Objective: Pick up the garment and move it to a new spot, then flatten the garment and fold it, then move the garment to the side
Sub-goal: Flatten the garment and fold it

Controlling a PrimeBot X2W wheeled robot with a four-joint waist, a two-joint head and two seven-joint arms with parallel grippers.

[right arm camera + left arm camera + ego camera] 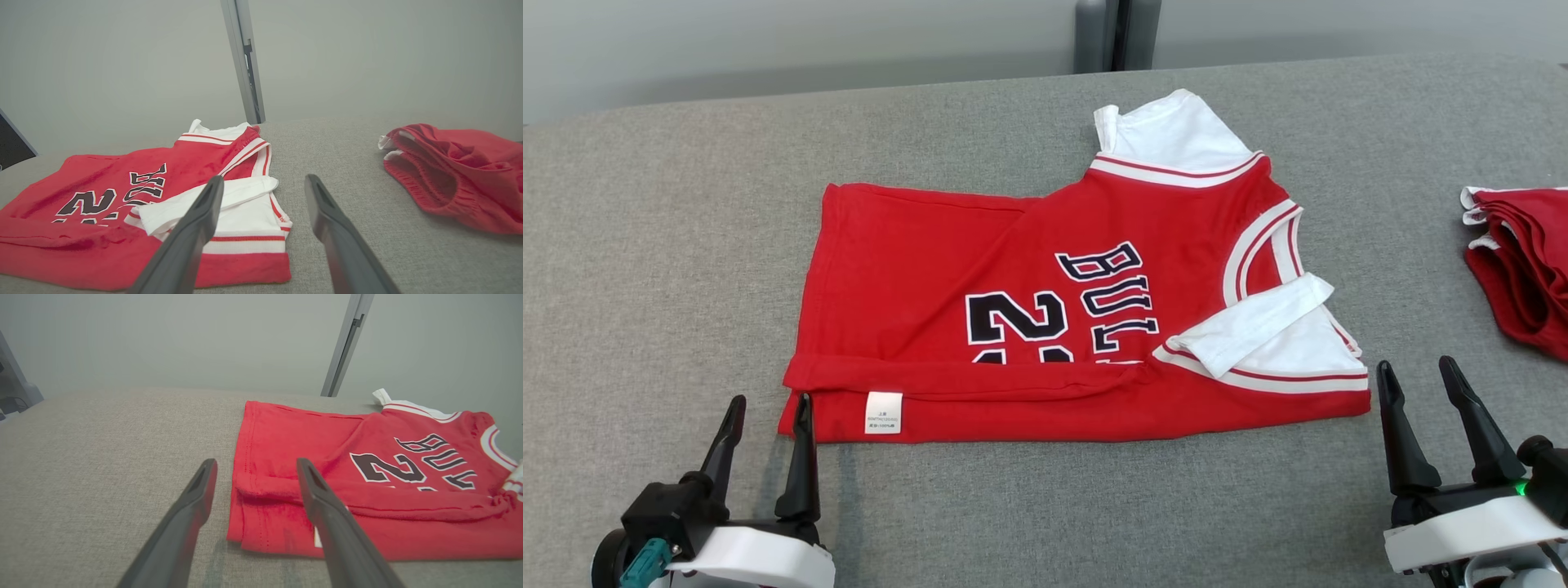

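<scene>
Jersey (1029, 245) status: red with white sleeves, lying flat on the grey surface (670, 245) ahead of me, spanning the gap between my two grippers. Hem end sits toward my left, collar end toward my right. Near long edge is folded up over the front and covers the lower part of the black number and lettering. Care label (883, 412) faces up on that fold. One white sleeve (1250, 327) is folded across the chest; the far sleeve (1168, 131) sticks out past the far edge.

Left gripper (772, 399): jaws wide open, nothing held, tips at the near hem corner. Inner finger is right at the cloth edge; contact, cannot tell.

Right gripper (1414, 363): jaws wide open, empty, tips just beside the near collar-end corner, over bare surface.

Red shorts (1523, 261) sit bunched beyond and to the right of my right gripper, apart from the jersey.
</scene>
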